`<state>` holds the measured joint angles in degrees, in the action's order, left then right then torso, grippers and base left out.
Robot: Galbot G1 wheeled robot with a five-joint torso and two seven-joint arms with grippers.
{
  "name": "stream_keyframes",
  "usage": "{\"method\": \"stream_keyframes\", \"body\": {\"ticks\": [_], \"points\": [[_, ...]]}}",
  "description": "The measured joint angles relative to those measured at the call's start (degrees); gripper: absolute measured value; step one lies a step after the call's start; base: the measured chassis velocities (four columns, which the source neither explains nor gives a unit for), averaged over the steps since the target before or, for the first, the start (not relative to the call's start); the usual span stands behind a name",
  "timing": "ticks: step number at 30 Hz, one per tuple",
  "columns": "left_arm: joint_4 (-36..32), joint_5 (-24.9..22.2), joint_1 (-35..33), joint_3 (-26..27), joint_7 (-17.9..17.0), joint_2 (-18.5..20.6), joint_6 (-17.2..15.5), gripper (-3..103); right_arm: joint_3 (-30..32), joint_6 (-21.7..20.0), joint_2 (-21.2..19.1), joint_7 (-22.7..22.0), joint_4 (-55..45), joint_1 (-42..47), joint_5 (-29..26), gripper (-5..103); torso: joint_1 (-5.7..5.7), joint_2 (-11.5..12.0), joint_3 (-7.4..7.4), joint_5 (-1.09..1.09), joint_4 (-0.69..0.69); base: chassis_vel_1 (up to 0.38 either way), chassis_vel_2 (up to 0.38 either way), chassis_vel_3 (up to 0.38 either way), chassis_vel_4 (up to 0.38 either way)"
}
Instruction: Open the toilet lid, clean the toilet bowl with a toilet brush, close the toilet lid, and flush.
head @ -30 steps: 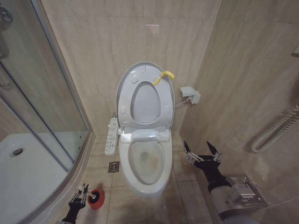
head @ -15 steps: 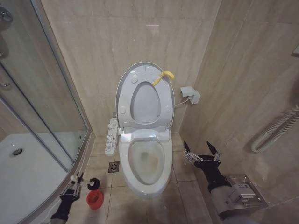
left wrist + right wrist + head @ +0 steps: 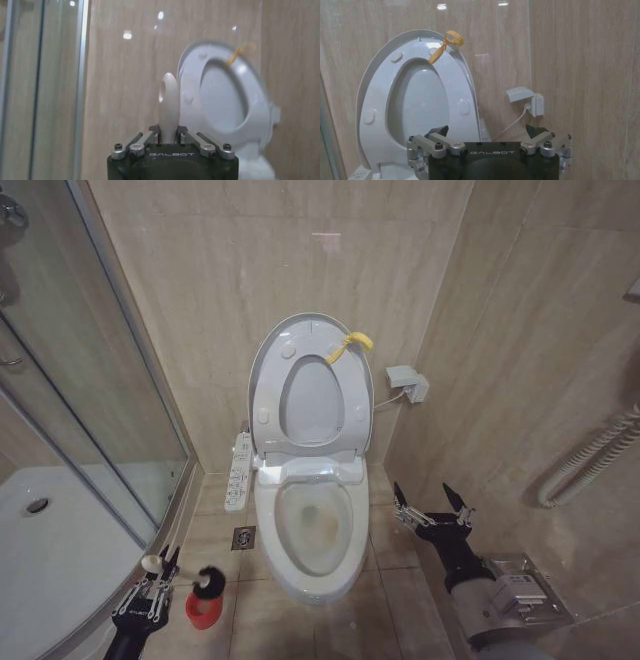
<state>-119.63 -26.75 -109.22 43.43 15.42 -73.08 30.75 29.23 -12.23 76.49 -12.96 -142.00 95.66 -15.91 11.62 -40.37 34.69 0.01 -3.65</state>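
The toilet lid [image 3: 312,340] stands raised against the wall with the seat, its yellow pull tab [image 3: 350,344] at the top. Below lies the toilet bowl [image 3: 313,528], stained brown inside. At the lower left my left gripper [image 3: 160,572] is shut on the toilet brush handle [image 3: 152,562]. The dark brush head [image 3: 208,582] hangs just above the red holder [image 3: 203,611]. In the left wrist view the white handle [image 3: 169,105] sticks up from between the left gripper [image 3: 169,133] fingers. My right gripper [image 3: 432,498] stands open to the right of the bowl, facing the lid [image 3: 415,93].
A curved glass shower door [image 3: 100,380] and white shower tray [image 3: 60,550] fill the left side. A control panel [image 3: 239,470] hangs beside the toilet, with a floor drain [image 3: 243,537] below it. A wall box [image 3: 408,383] and a ribbed hose [image 3: 590,460] are on the right.
My left gripper has lifted the brush out of the red holder and tipped it. The dark head now hangs above the holder. The right arm has not moved.
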Motion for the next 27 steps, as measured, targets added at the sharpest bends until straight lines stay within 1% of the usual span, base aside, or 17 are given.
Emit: {"method": "stream_keyframes", "body": {"ticks": [1, 3, 5, 6, 8, 9, 10, 12, 13, 15, 16, 18, 19, 20, 22, 23, 27], "points": [[-2.97, -1.05, -0.68, 0.03, 0.02, 0.18, -0.53, 20, 0.0, 0.0, 0.0, 0.0, 0.0, 0.0, 0.0, 100, 0.0, 0.0, 0.0, -0.01, -0.01, 0.0, 0.0, 0.0, 0.0], [-5.73, -2.26, -1.05, 0.06, 0.26, 0.53, -1.41, 20, 0.0, 0.0, 0.0, -0.01, 0.0, 0.0, 0.0, 100, 0.0, 0.0, 0.0, -0.01, -0.02, 0.0, 0.0, 0.0, 0.0], [-10.85, -6.48, -0.95, 0.2, 2.53, 1.81, -3.18, 20, 0.0, 0.0, 0.0, 0.0, 0.0, 0.0, 0.0, 100, 0.0, 0.0, 0.0, 0.0, -0.03, 0.0, 0.0, 0.0, 0.0], [-10.85, -6.48, -0.95, 0.2, 2.53, 1.81, -3.18, 20, 0.0, 0.0, 0.0, 0.0, 0.0, 0.0, 0.0, 100, 0.0, 0.0, 0.0, 0.0, -0.03, 0.0, 0.0, 0.0, 0.0], [-14.06, -12.09, 0.73, 0.5, 5.69, 3.68, -5.01, 20, 0.0, 0.0, 0.0, 0.0, 0.0, 0.0, 0.0, 100, 0.01, 0.0, 0.0, 0.01, -0.03, 0.0, 0.0, 0.0, 0.0], [-14.06, -12.09, 0.73, 0.5, 5.69, 3.68, -5.01, 20, 0.0, 0.0, 0.0, 0.0, 0.0, 0.0, 0.0, 100, 0.01, 0.0, 0.0, 0.01, -0.03, 0.0, 0.0, 0.0, 0.0], [-14.13, -14.42, 2.0, 0.64, 6.73, 4.67, -5.82, 20, 0.0, 0.0, 0.0, 0.0, 0.0, 0.0, 0.0, 100, 0.01, 0.0, 0.0, 0.0, -0.01, 0.0, 0.0, 0.0, 0.0], [-11.47, -19.41, 5.97, 0.77, 9.32, 7.26, -6.93, 20, 0.0, 0.0, 0.0, 0.0, 0.0, 0.0, 0.0, 100, 0.01, 0.0, 0.0, -0.02, -0.03, 0.0, 0.0, 0.0, 0.0], [-11.47, -19.41, 5.97, 0.77, 9.32, 7.26, -6.93, 20, 0.0, 0.0, 0.0, 0.0, 0.0, 0.0, 0.0, 100, 0.01, 0.0, 0.0, -0.02, -0.03, 0.0, 0.0, 0.0, 0.0], [-6.24, -26.27, 10.86, 0.1, 11.62, 10.65, -8.56, 20, 0.0, 0.0, 0.0, -0.01, 0.0, 0.0, 0.0, 100, 0.01, 0.0, 0.01, -0.03, -0.03, 0.0, 0.0, 0.0, 0.0], [-6.24, -26.27, 10.86, 0.1, 11.62, 10.65, -8.56, 20, 0.0, 0.0, 0.0, -0.01, 0.0, 0.0, 0.0, 100, 0.01, 0.0, 0.01, -0.03, -0.03, 0.0, 0.0, 0.0, 0.0], [-1.91, -30.21, 14.78, -0.32, 12.52, 12.76, -9.51, 20, 0.01, 0.0, 0.0, -0.01, 0.0, 0.01, 0.0, 100, 0.02, 0.0, 0.01, -0.04, -0.02, 0.0, 0.0, 0.0, 0.0], [-1.91, -30.21, 14.78, -0.32, 12.52, 12.76, -9.51, 20, 0.01, 0.0, 0.0, -0.01, 0.0, 0.01, 0.0, 100, 0.02, 0.0, 0.01, -0.04, -0.02, 0.0, 0.0, 0.0, 0.0], [0.2, -31.4, 16.95, -0.67, 13.24, 13.73, -9.79, 20, 0.0, 0.0, -0.01, 0.01, 0.0, 0.0, 0.0, 100, 0.02, 0.0, 0.01, -0.04, 0.01, 0.0, 0.0, 0.0, 0.0], [4.42, -32.93, 22.05, -1.76, 15.05, 15.66, -10.48, 20, 0.0, 0.0, 0.0, -0.01, 0.0, 0.0, 0.0, 100, 0.02, 0.0, 0.01, -0.05, -0.03, 0.0, 0.0, 0.0, 0.0], [4.42, -32.93, 22.05, -1.76, 15.05, 15.66, -10.48, 20, 0.0, 0.0, 0.0, -0.01, 0.0, 0.0, 0.0, 100, 0.02, 0.0, 0.01, -0.05, -0.03, 0.0, 0.0, 0.0, 0.0], [11.3, -34.84, 29.25, -4.25, 17.69, 17.88, -11.01, 20, 0.0, 0.0, 0.0, 0.0, 0.0, 0.01, 0.0, 100, 0.02, 0.0, 0.01, -0.03, -0.04, 0.0, 0.0, 0.0, 0.0]]}}
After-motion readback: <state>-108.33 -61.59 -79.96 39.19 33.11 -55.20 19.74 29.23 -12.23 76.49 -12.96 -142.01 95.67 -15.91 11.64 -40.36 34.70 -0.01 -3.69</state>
